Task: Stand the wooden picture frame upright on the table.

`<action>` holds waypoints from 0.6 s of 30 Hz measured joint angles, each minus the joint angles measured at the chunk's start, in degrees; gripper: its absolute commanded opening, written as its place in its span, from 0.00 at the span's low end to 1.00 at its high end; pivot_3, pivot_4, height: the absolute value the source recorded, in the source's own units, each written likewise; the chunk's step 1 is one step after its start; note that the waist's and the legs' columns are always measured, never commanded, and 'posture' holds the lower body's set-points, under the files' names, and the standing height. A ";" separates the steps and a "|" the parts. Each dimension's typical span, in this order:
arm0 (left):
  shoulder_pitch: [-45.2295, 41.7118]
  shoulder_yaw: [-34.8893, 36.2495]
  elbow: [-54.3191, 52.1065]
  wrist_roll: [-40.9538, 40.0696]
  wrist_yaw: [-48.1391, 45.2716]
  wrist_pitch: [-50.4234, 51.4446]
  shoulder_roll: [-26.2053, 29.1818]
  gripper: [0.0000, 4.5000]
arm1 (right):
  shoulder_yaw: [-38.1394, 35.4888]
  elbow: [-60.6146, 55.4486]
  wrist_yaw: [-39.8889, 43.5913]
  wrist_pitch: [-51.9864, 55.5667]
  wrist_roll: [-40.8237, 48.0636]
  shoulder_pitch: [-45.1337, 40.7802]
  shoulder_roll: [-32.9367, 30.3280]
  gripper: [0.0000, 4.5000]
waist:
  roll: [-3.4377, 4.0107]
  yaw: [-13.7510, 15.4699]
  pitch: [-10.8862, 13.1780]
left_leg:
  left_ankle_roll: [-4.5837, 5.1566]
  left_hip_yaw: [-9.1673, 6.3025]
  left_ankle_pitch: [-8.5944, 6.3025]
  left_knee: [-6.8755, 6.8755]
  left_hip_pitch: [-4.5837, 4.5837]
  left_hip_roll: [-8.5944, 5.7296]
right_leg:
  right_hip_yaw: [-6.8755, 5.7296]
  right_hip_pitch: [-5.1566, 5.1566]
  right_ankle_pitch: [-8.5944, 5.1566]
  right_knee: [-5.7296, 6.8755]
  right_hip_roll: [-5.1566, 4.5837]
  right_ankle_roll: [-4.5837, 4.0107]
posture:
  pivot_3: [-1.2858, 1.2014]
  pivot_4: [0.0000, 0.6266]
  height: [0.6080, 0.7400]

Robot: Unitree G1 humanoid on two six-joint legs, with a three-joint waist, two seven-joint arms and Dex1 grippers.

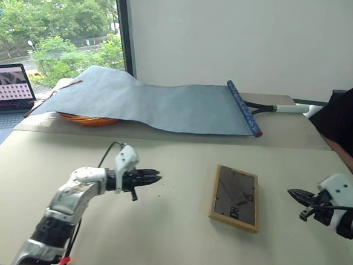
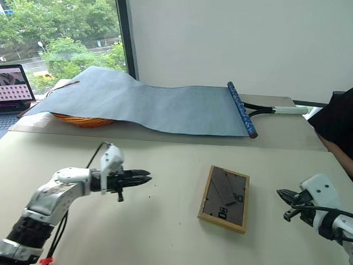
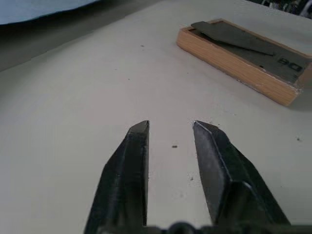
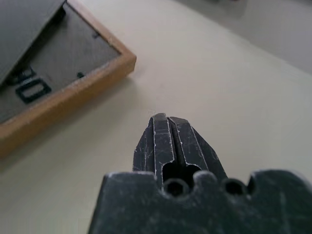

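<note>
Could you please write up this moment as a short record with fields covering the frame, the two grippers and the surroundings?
frame: wooden picture frame lies flat on the table, dark back panel up
left gripper: left gripper open, empty, apart from the frame
right gripper: right gripper shut, empty, apart from the frame
behind: blue-grey cloth on the far table; laptop at its left
task state: frame not yet upright
</note>
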 measured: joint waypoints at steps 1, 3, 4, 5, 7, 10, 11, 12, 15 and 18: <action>-1.23 -2.05 0.35 1.01 0.02 0.66 -1.00 0.02 | 1.13 -0.14 0.36 0.41 -0.52 -0.14 -0.69 0.00 | 0.00 -0.05 0.00 | 0.01 -0.02 0.00 -0.01 -0.01 0.00 | 0.00 0.00 0.00 0.00 0.00 0.00 | 0.52 0.24 0.65; -3.61 -5.44 1.60 2.65 0.18 1.67 -3.82 0.02 | 3.18 0.30 0.92 1.28 -1.52 -1.17 -0.85 0.00 | 0.00 -0.07 0.00 | 0.02 -0.07 -0.01 0.00 -0.04 -0.04 | -0.01 0.00 0.00 0.00 0.00 0.00 | 0.52 0.24 0.65; -6.11 -8.29 2.89 4.11 0.34 2.42 -6.49 0.02 | 5.69 1.03 1.39 1.80 -2.32 -2.76 -0.85 0.00 | 0.00 -0.05 0.00 | 0.03 -0.14 -0.01 0.06 -0.11 -0.09 | -0.03 -0.02 0.00 0.00 0.00 0.01 | 0.52 0.24 0.65; -8.17 -10.86 3.59 5.23 0.36 2.77 -8.66 0.02 | 8.08 1.36 1.63 2.11 -3.00 -3.96 -0.80 0.00 | 0.00 -0.04 0.00 | 0.03 -0.21 0.00 0.08 -0.18 -0.19 | -0.03 -0.03 0.02 0.00 -0.04 0.02 | 0.52 0.24 0.65; -11.30 -15.99 4.51 7.58 0.25 3.11 -12.38 0.02 | 12.07 1.88 2.33 2.81 -4.01 -6.11 -0.01 0.00 | 0.00 0.01 0.00 | 0.03 -0.30 0.00 0.10 -0.26 -0.29 | -0.03 -0.04 0.02 0.00 -0.10 0.00 | 0.52 0.24 0.65; -12.41 -20.14 6.61 11.46 0.31 2.50 -12.92 0.02 | 14.91 2.96 2.59 2.71 -4.88 -8.02 1.76 0.00 | 0.09 -0.54 -0.05 | 0.08 -0.36 -0.03 0.00 -0.27 -0.31 | -0.03 -0.07 0.07 0.01 -0.09 -0.17 | 0.52 0.24 0.65; -12.39 -20.77 7.76 12.71 0.39 2.42 -12.72 0.02 | 15.50 3.53 2.61 2.71 -5.21 -9.06 2.01 0.00 | 0.11 -0.74 -0.06 | 0.09 -0.38 -0.03 -0.01 -0.25 -0.31 | -0.03 -0.06 0.08 0.01 -0.08 -0.20 | 0.52 0.24 0.65; -12.35 -20.83 8.17 13.00 0.41 2.37 -12.78 0.02 | 16.10 4.01 2.61 2.71 -5.72 -10.09 2.36 0.00 | 0.10 -0.76 -0.06 | 0.09 -0.43 -0.03 0.01 -0.26 -0.31 | -0.06 -0.05 0.09 0.01 -0.08 -0.20 | 0.52 0.24 0.65; -12.26 -21.13 8.02 13.94 0.31 1.91 -12.77 0.02 | 18.29 4.60 2.52 2.72 -6.61 -12.96 4.46 0.00 | 0.11 -0.61 -0.06 | 0.08 -0.50 -0.03 0.10 -0.26 -0.33 | -0.14 0.04 0.07 0.01 -0.09 -0.15 | 0.52 0.24 0.65; -11.59 -21.04 7.51 14.70 0.25 1.03 -12.46 0.02 | 20.55 4.66 2.59 2.71 -7.42 -15.45 6.53 0.00 | 0.13 -0.68 -0.07 | 0.08 -0.53 -0.03 0.10 -0.25 -0.33 | -0.15 0.05 0.04 0.01 -0.09 -0.10 | 0.52 0.24 0.65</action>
